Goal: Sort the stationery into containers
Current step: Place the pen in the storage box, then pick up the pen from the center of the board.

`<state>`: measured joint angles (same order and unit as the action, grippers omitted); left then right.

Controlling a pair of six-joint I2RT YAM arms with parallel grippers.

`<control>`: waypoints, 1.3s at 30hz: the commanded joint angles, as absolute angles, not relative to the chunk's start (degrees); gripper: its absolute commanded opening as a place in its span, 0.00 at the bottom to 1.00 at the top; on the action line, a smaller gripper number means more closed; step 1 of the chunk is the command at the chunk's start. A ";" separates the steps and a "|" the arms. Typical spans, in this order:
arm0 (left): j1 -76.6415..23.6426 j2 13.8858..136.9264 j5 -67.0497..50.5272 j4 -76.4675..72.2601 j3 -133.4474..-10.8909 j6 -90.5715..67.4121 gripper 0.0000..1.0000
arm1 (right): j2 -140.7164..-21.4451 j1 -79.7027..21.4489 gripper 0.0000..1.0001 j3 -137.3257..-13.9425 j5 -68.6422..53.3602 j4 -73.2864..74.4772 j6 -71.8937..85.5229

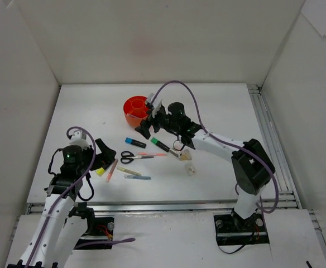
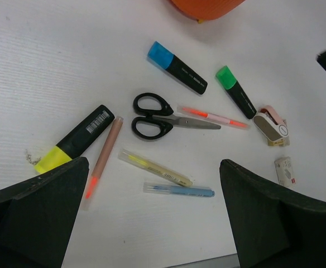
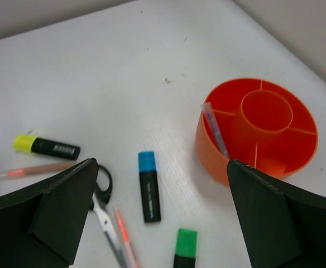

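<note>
The orange organiser (image 1: 136, 110) stands mid-table, with one thin bluish pen (image 3: 214, 128) leaning in a ring compartment. My right gripper (image 1: 146, 125) is open and empty, hovering just in front of the organiser (image 3: 258, 131), above the blue highlighter (image 3: 148, 186). The green highlighter (image 1: 159, 145), scissors (image 1: 132, 157), pink pen (image 1: 152, 154), yellow highlighter (image 1: 101, 170), orange pen (image 1: 111, 171), yellow pen (image 1: 128, 171), blue pen (image 1: 138, 177) and two erasers (image 1: 186, 156) lie on the table. My left gripper (image 1: 104, 153) is open and empty, above the yellow highlighter.
White walls enclose the table on the left, back and right. A metal rail (image 1: 269, 139) runs along the right edge and another along the near edge. The right arm's purple cable (image 1: 191, 95) arcs over the organiser's right side.
</note>
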<state>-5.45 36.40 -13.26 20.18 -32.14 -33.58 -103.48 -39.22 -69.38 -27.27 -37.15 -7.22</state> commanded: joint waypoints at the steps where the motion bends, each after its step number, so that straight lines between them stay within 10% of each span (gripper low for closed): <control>1: -5.01 37.88 -12.75 19.95 -36.21 -34.72 1.00 | -95.03 -40.86 0.98 -67.06 -24.79 -25.22 -8.32; 20: -5.01 42.28 -9.93 26.10 -38.23 -38.23 0.99 | -103.26 -49.92 0.97 -72.68 -4.92 6.32 -31.00; 39: -5.01 41.92 -8.09 25.31 -37.88 -36.91 0.99 | -118.03 -45.88 0.56 -85.60 -7.55 19.06 -42.36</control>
<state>-5.45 41.74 -9.10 27.38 -34.98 -37.52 -117.25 -46.74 -82.43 -8.21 13.89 -40.01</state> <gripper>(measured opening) 0.996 0.586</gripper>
